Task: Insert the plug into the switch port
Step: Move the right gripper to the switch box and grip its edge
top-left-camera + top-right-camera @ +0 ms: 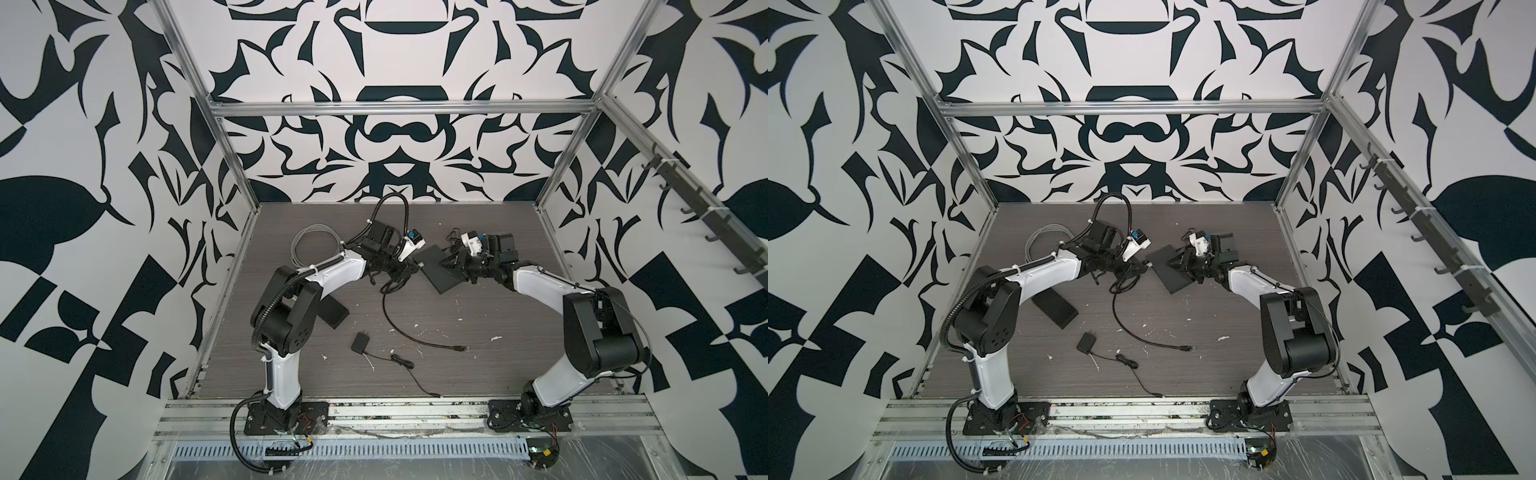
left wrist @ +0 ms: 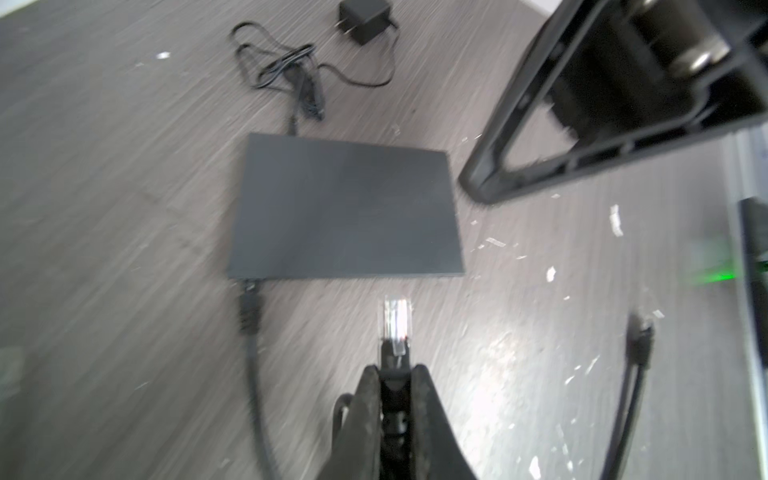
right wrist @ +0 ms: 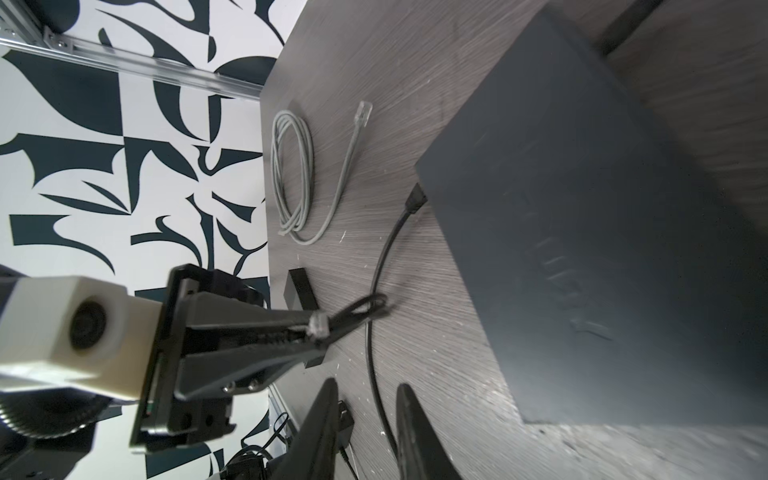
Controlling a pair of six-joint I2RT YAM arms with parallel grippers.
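Observation:
The switch (image 1: 434, 270) (image 1: 1167, 270) is a flat dark grey box lying on the table between the two arms. In the left wrist view my left gripper (image 2: 395, 374) is shut on the black boot of a cable, and the clear plug (image 2: 395, 318) sticks out past the fingertips. The plug points at the near edge of the switch (image 2: 345, 208), a short gap away. The port does not show. My right gripper (image 3: 365, 390) hovers beside the switch (image 3: 582, 216), open with nothing between its fingers. A black cable (image 2: 249, 307) is plugged in at a corner of the switch.
A coiled grey cable (image 1: 316, 241) (image 3: 291, 174) lies at the back left. A black power adapter (image 1: 358, 344) with a thin lead sits near the front. A flat black box (image 1: 332, 313) lies under the left arm. The black cable's loose end (image 1: 459, 348) rests mid-table.

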